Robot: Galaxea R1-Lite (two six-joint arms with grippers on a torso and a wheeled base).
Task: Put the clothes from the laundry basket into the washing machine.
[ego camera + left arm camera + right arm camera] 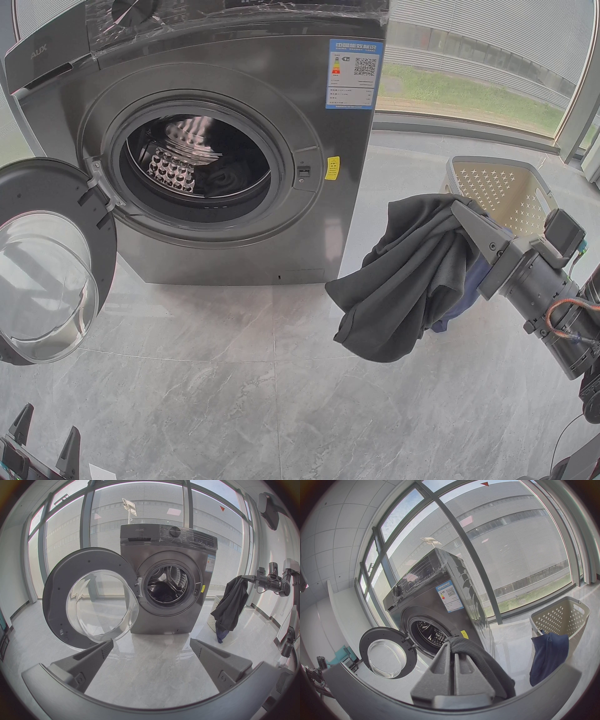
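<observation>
left tool point(49, 420) sits low at the near left over the grey tiled floor point(250, 387), fingers spread wide w/ nothing between them; in the left wrist view point(150, 644) only floor lies in the gap.

further out on the right, right tool point(459, 209) is clamped shut on a dark grey garment point(400, 281), pinching it at the top edge. the cloth hangs free in folds, clear of the floor. in the right wrist view the closed fingers point(447, 658) have the grey fabric bunched over the tips. a blue garment point(465, 294) shows just behind the grey one, lower end hanging down. can't tell if it's caught in the grip or draped on the basket's near rim.

laundry basket point(500, 165), beige w/ star cutouts, stands on the floor just behind the right tool, right of the machine.

washing machine point(350, 187) stands past that, center-left. its round door point(37, 187) is swung fully open to the left, glass bowl facing out. drum point(181, 162) is open to view, something dark point(225, 178) lying in its bottom.

window point(487, 62) runs behind the machine & basket.
</observation>
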